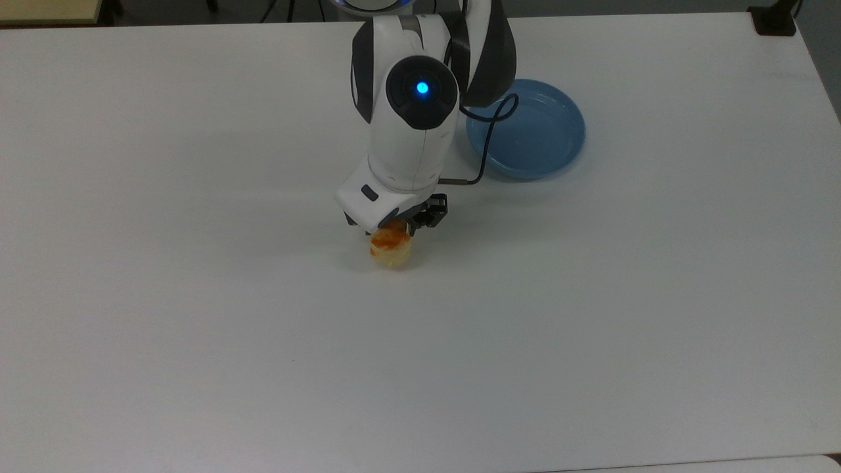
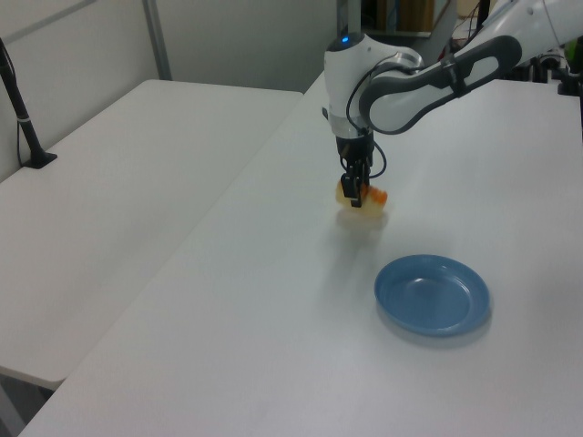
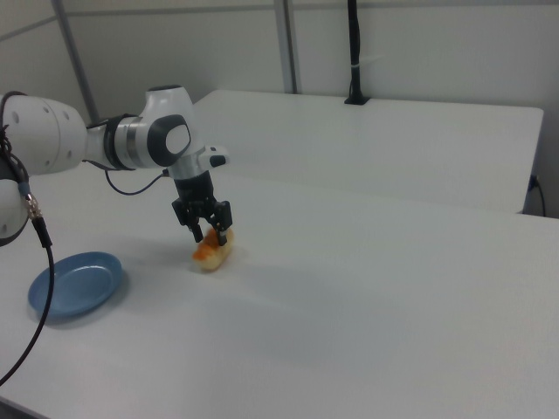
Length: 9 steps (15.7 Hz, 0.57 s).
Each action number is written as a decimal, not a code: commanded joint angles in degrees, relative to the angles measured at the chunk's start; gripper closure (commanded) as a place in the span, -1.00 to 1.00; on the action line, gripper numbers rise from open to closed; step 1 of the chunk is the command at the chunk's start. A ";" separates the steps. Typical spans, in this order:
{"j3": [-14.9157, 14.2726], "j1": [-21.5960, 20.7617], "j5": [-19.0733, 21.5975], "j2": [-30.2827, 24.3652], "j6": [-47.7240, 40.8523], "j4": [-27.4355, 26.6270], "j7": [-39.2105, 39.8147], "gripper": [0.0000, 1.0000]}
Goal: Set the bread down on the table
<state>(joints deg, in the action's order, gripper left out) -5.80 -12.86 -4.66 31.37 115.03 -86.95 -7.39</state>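
The bread, a small pale-tan loaf with orange glaze on top, sits low at the white table, near its middle, with its shadow right beneath it. My gripper points straight down over the loaf and is opening around it across its narrow width. In the left view the black fingers cover the middle of the bread. From the right view, the gripper straddles the top of the bread. Whether the loaf rests on the table or hangs just above it, I cannot tell.
An empty round blue plate stands in the top view's upper right, partly behind the arm; it also lies in front of the arm in the left view as the plate. A second white table adjoins on the left view's left.
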 commanded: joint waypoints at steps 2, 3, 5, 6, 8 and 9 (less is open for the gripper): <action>-0.18 -0.76 -2.37 -0.16 0.90 0.99 -2.81 -1.00; -0.09 -0.94 -2.28 -1.39 0.29 0.99 -2.90 -1.00; -0.09 -0.85 -2.10 -6.73 -2.33 -0.67 -4.64 -1.00; 0.00 -0.85 -2.10 -9.63 -4.87 -1.38 -5.61 -1.00; 0.52 -0.33 -1.93 -16.57 -14.33 -2.69 -5.45 -1.00; 0.61 -0.33 -1.93 -18.95 -16.83 -3.40 -5.36 -1.00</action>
<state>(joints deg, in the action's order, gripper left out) -5.75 -13.11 -5.98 23.05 106.61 -85.11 -11.50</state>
